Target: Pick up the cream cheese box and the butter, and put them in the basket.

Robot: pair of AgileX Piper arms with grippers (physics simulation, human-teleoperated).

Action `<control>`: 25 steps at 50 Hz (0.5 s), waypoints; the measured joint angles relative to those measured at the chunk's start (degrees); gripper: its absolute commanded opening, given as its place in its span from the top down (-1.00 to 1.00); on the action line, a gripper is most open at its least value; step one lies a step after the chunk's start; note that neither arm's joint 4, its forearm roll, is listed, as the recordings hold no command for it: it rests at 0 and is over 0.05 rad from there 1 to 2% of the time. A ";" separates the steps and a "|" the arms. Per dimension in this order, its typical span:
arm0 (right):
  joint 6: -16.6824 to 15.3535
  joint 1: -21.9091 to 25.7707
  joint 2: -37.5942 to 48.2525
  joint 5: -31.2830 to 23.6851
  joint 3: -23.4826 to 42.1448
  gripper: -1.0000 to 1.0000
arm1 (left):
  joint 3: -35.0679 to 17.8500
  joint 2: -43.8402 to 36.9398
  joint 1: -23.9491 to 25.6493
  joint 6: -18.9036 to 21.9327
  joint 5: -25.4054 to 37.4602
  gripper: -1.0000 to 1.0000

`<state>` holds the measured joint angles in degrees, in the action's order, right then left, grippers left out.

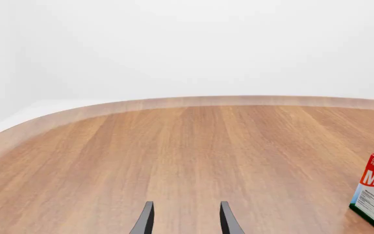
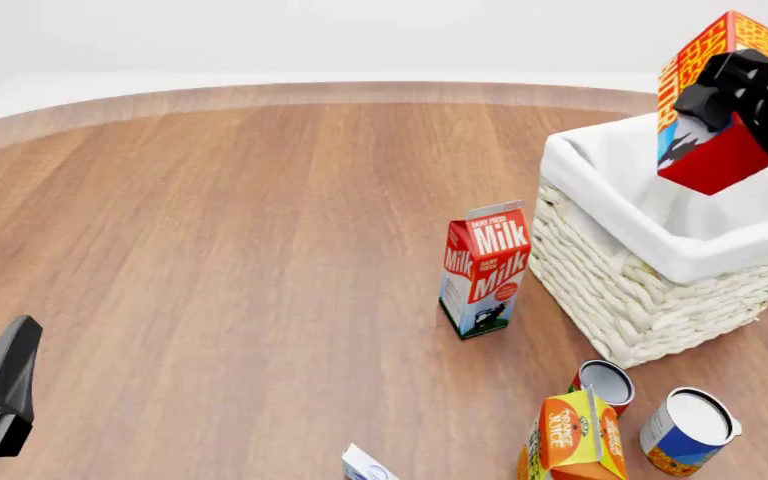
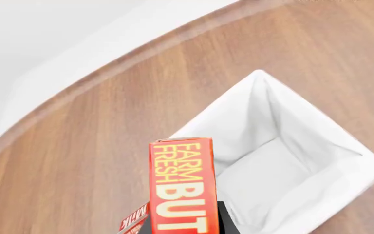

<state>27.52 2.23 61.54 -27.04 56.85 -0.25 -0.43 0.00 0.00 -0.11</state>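
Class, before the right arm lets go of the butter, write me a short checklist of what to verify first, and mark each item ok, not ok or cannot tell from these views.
1. Right pincer gripping the butter: ok, carton held aloft.
2. Butter above the basket opening: ok, the right wrist view shows the liner below.
3. Basket interior free of obstacles: ok, only white cloth visible.
4. Milk carton clear of the drop path: ok, it stands on the table outside the basket.
5. Left pincer out of the way: ok, open and empty, far left.
6. Cream cheese box already in the basket: not ok, none visible inside.
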 measured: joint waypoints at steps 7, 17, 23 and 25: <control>-0.77 -0.71 1.19 0.86 -0.05 1.00 | 0.00 0.00 0.00 0.00 0.00 -1.00; -1.58 -1.55 2.85 2.66 -1.00 1.00 | 0.00 0.00 0.00 0.00 0.00 -1.00; -1.98 -2.07 3.55 3.50 -1.43 1.00 | 0.00 0.00 0.00 0.00 0.00 -1.00; -2.10 -2.21 3.71 3.79 -1.62 1.00 | 0.00 0.00 0.00 0.00 0.00 -1.00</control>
<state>25.42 0.02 65.25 -23.24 55.23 -0.25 -0.43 0.00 0.00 -0.11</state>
